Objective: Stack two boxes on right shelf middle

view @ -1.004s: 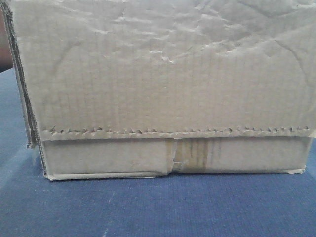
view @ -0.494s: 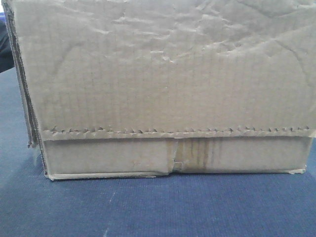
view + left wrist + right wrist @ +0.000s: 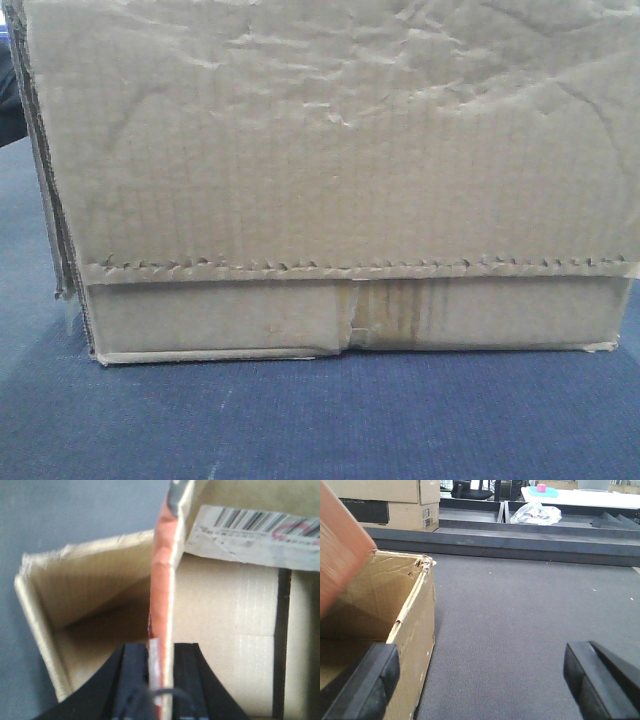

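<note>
A tan cardboard box (image 3: 330, 180) with a wrinkled face, a serrated flap edge and a tape-stained seam fills the front view, standing on blue-grey carpet (image 3: 320, 420). In the left wrist view my left gripper (image 3: 161, 652) is shut on an upright orange board, one black finger on each side. My right gripper (image 3: 480, 672) is open wide. Its left finger (image 3: 367, 677) is over the inside of an open box (image 3: 415, 630), and its right finger (image 3: 592, 677) is over carpet. The shelf is out of view.
A white barcode label (image 3: 260, 530) is stuck to the box near my left gripper. In the right wrist view, stacked cartons (image 3: 385, 502) stand at the far left behind a dark low ledge (image 3: 520, 540). A crumpled plastic bag (image 3: 536, 512) lies farther back.
The box stays in place in the front view. Only the sliver of background at its upper left edge has changed, from brownish to dark.
</note>
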Controlling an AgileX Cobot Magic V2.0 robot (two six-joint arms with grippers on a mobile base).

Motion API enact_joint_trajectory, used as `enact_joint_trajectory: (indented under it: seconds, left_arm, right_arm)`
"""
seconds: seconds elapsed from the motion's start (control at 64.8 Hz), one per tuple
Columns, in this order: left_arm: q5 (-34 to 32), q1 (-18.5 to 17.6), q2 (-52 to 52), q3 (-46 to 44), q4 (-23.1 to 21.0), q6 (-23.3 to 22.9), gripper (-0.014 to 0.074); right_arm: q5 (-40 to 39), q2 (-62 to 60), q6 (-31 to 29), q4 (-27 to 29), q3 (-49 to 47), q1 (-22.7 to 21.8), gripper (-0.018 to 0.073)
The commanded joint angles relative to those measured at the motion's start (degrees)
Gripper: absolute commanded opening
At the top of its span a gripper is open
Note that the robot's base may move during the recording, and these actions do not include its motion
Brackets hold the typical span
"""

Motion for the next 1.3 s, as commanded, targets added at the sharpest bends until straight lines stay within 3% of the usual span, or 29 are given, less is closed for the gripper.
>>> enact_joint_trajectory:
  seconds: [0.0,0.386,0.463,0.556,0.788,0.942,1.05,1.282]
  left_arm:
    - [-1.29,-0.22,1.73,-0.44,1.36,-2.37,-0.0111]
    - [1.14,-0.22,5.36,-0.44,0.23,-2.85,-0.0109]
    - [1.05,-0.22,5.36,-0.44,0.14,-2.85,-0.0062]
    - [1.05,-0.22,5.36,-0.44,0.14,-2.85,0.0071]
    - [-0.37,-0.22,3.22,-0.44,-1.31,-2.85,0.0631]
    - [-1.51,-0.22,-1.22,-0.53,-0.44,-2.85,0.0509]
    - [-0.55,0.07,-4.92,-0.53,2.94,-2.85,0.0499]
    - [6.49,0.72,-9.92,-0.53,15.73,-2.85,0.0501]
  right_arm:
    - [-0.47,0.12,0.07,-0.4,-0.37,0.14,0.0558]
    - [-1.25,0.12,0.07,-0.4,-0.37,1.07,0.0558]
    - [-2.29,0.12,0.07,-0.4,-0.37,1.31,0.0558]
    - [-2.65,0.12,0.07,-0.4,-0.37,1.31,0.0558]
    - [-2.65,0.12,0.07,-0.4,-0.37,1.31,0.0558]
    - [-2.52,0.12,0.07,-0.4,-0.72,2.79,0.0558]
    - [0.59,0.12,0.07,-0.4,-3.47,4.08,0.0558]
    - [12.58,8.25,0.07,-0.4,-17.89,6.91,0.0558]
